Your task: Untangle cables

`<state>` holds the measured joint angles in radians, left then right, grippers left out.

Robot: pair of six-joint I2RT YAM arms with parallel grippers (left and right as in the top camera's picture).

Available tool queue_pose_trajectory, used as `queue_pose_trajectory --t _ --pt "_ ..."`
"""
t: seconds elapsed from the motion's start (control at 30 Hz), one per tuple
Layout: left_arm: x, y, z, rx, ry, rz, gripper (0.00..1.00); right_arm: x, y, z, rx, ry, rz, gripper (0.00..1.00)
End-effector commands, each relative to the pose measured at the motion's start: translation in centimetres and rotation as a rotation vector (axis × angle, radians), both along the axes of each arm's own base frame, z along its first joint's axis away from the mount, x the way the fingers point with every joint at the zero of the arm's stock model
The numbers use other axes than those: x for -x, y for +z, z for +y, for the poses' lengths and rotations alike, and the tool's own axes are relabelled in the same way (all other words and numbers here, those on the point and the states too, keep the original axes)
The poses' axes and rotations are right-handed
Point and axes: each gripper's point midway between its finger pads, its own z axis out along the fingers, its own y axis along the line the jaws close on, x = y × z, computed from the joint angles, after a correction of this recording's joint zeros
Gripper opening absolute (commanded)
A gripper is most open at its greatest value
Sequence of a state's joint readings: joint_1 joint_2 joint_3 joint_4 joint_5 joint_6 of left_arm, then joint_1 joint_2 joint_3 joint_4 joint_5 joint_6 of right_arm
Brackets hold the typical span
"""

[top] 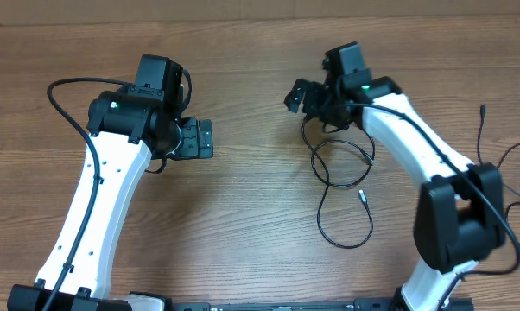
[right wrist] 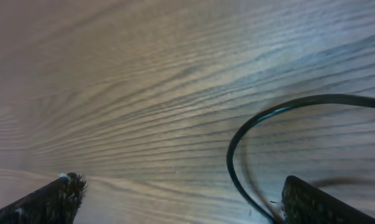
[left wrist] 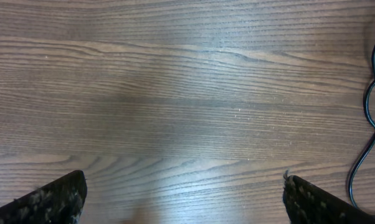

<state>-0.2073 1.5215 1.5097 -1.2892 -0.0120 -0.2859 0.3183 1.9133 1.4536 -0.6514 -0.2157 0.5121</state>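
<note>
- Left gripper (left wrist: 184,182): two fingers (left wrist: 50,200) spread wide, pinching nothing, with the wood grain of the table (top: 243,225) below them.
- Right gripper (right wrist: 181,183): two fingers (right wrist: 327,202) likewise spread apart and closed on nothing. One blurred curve of the cables (right wrist: 246,134) bends in just beside the right-hand finger; cannot tell whether it touches.
- Shown only by the left wrist camera: two thin black strands crossing each other at the right edge of that view, well apart from both fingertips.
- Shown only by the right wrist camera: that single curve up close, with no plug in sight.
- Shown only from overhead: the whole layout. Right gripper over the far end of the tangle, right of centre. Left gripper left of centre, aimed rightward, well apart from every cord.
- Counted from overhead: two white arms and two grippers. One loose tangle of loops trails from under the right gripper toward the near side.
- Two plug ends (top: 361,197) lie in that group.
- A third plug (top: 483,111) sits on separate strands at the far right, beside the right arm (top: 454,207).
- Exact number of cords: cannot tell.
</note>
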Motion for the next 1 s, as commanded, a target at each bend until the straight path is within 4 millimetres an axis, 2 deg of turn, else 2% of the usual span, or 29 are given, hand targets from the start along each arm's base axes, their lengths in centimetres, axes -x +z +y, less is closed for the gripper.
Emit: queue_pose_trajectory --t 0.0,0.17,0.2,0.23,0.37,0.43,0.57,0.6,0.73,0.83,0.97 --pt "0.1 0.1 0.1 0.007 0.013 -0.001 1.0 0.3 -3.5 0.7 0.029 -0.003 0.054 1.0" --pt "0.1 0.1 0.1 0.007 0.013 -0.001 1.0 0.8 -7.7 0.7 0.058 0.002 0.135 0.98" --pt "0.1 0.1 0.1 0.007 0.013 -0.001 1.0 1.0 -8.2 0.7 0.063 0.003 0.148 0.95" --pt "0.1 0.1 0.1 0.007 0.013 -0.001 1.0 1.4 -8.8 0.6 0.067 0.004 0.165 0.86" --pt "0.1 0.1 0.1 0.007 0.013 -0.001 1.0 2.7 -9.7 1.0 0.05 0.024 0.204 0.84" --pt "0.1 0.1 0.1 0.007 0.013 -0.001 1.0 3.6 -10.1 1.5 0.062 0.049 0.218 0.69" --pt "0.1 0.1 0.1 0.007 0.013 -0.001 0.99 5.3 -11.0 2.6 0.075 0.083 0.242 0.09" --pt "0.1 0.1 0.1 0.007 0.013 -0.001 1.0 5.6 -11.2 2.8 0.078 0.091 0.248 0.04" --pt "0.1 0.1 0.1 0.007 0.013 -0.001 1.0 7.0 -11.2 3.5 0.078 0.118 0.286 0.04" --pt "0.1 0.1 0.1 0.008 0.013 -0.002 1.0 7.2 -10.3 3.4 0.088 0.149 0.306 0.04" --pt "0.1 0.1 0.1 0.007 0.013 -0.001 1.0 6.0 -5.9 2.6 0.187 0.266 0.244 0.04"
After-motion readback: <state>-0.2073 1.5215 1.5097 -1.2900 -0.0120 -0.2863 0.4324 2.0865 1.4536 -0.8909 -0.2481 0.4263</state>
